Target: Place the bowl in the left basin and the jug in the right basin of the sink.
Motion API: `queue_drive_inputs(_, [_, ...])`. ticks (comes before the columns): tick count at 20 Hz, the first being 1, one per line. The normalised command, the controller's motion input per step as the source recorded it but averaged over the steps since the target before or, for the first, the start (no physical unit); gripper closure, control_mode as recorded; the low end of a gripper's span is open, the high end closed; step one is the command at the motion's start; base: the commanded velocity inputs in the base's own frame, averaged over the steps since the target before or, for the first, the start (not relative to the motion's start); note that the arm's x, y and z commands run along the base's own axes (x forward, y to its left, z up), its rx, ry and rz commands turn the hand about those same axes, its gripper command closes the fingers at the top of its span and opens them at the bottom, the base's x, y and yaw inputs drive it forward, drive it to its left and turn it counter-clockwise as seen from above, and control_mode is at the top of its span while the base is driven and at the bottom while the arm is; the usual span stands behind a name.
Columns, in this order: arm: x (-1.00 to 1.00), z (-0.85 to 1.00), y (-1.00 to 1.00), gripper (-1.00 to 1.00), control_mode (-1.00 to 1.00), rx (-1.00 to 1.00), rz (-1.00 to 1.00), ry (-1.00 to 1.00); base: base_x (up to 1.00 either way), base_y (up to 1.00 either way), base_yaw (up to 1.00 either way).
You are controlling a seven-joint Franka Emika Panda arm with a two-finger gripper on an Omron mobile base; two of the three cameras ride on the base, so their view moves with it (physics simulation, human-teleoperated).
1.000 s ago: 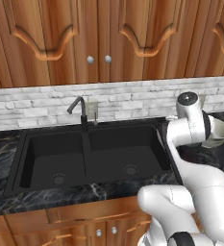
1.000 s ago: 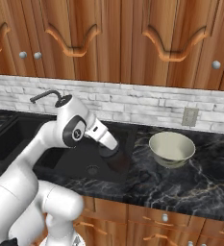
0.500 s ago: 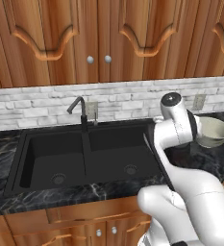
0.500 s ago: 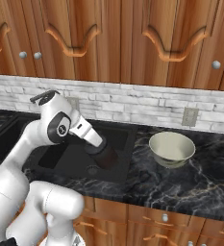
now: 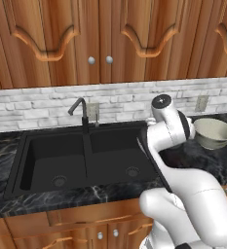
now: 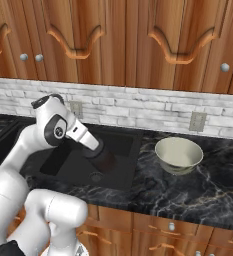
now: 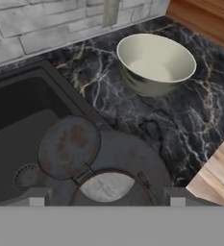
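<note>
The dark brown-black jug [image 6: 107, 161] hangs over the right basin [image 6: 120, 142] of the black sink [image 5: 17, 189], with my gripper [image 6: 101, 153] shut on it. In the hand view the jug's rounded, rusty top [image 7: 68, 146] points away from the gripper [image 7: 107, 197] and its body fills the gap between the fingertips. Below it lies the right basin [image 7: 17, 120] with its round drain. The cream-white bowl [image 5: 212, 133] stands upright on the black marble counter to the right of the sink, apart from the gripper. The bowl [image 6: 178, 154] and the left basin [image 5: 54, 160] hold nothing.
A dark gooseneck faucet [image 5: 81, 111] rises behind the sink's centre divider. A white brick backsplash with an outlet [image 6: 197, 121] runs along the back, under wooden cabinets. The counter's front edge [image 7: 214, 168] is close in front of the sink.
The arm has swung a little further left over the right basin, carrying the jug. The bowl has not moved.
</note>
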Motion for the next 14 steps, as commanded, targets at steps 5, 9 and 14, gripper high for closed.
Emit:
queue_drive_inputs(5, [0.24,-0.05,0.25,1.00,-1.00,0.00,0.03,0.00,0.00,0.00,0.00])
queue_drive_inputs(9, [0.22,-0.07,0.23,1.00,-1.00,0.02,0.06,0.00,0.00,0.00,0.00])
queue_drive_inputs(14, [0.17,-0.15,0.18,1.00,-1.00,0.05,0.11,0.00,0.00,0.00,0.00])
